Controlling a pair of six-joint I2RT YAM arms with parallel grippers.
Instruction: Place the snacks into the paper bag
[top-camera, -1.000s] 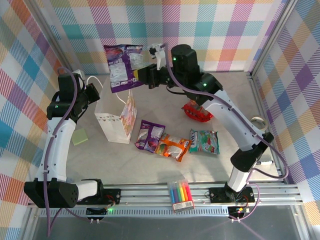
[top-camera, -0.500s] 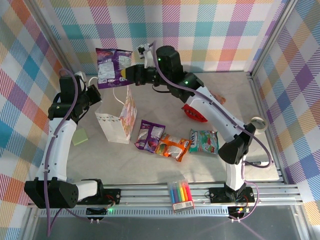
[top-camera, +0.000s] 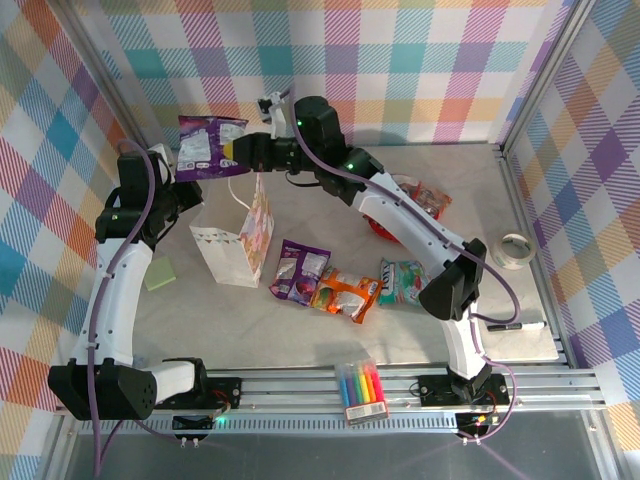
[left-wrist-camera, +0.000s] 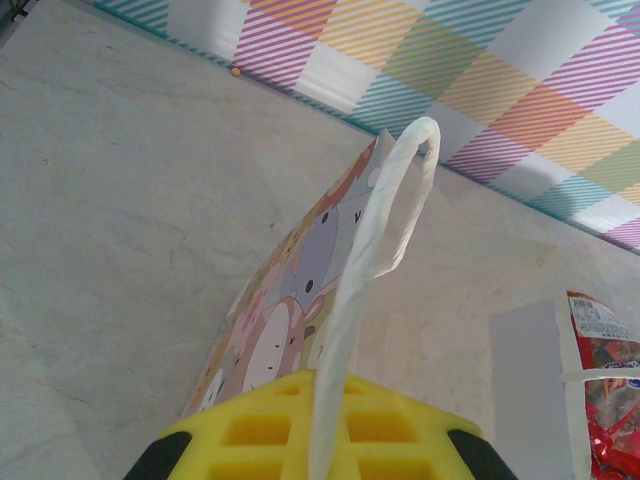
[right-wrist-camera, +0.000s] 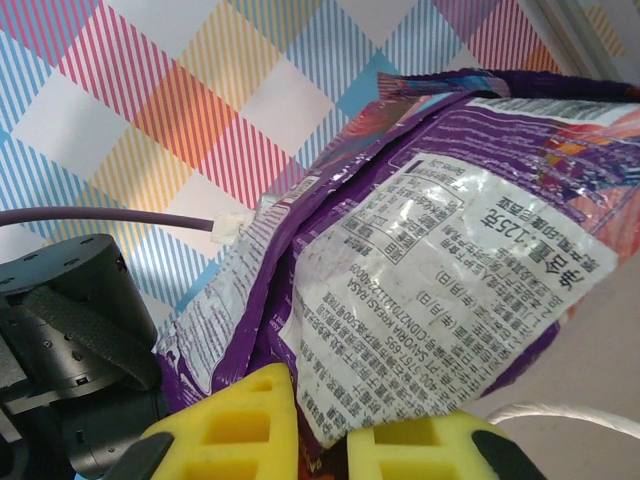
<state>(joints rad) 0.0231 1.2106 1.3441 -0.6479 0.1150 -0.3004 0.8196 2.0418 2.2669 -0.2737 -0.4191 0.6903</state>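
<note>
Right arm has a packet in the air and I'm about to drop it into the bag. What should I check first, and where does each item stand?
1. Right claw gripping the held purple packet: ok, shut on the packet's edge.
2. Left claw holding the cord handle: ok, the cord runs between its fingers.
3. Held packet above the paper bag: not ok, from the top camera it appears to hang beyond the bag, towards the back wall.
4. Bag mouth open wide enough: cannot tell.
5. Loose snacks out of the way: ok, the nearest, the second purple packet, lies on the table to the bag's right.
</note>
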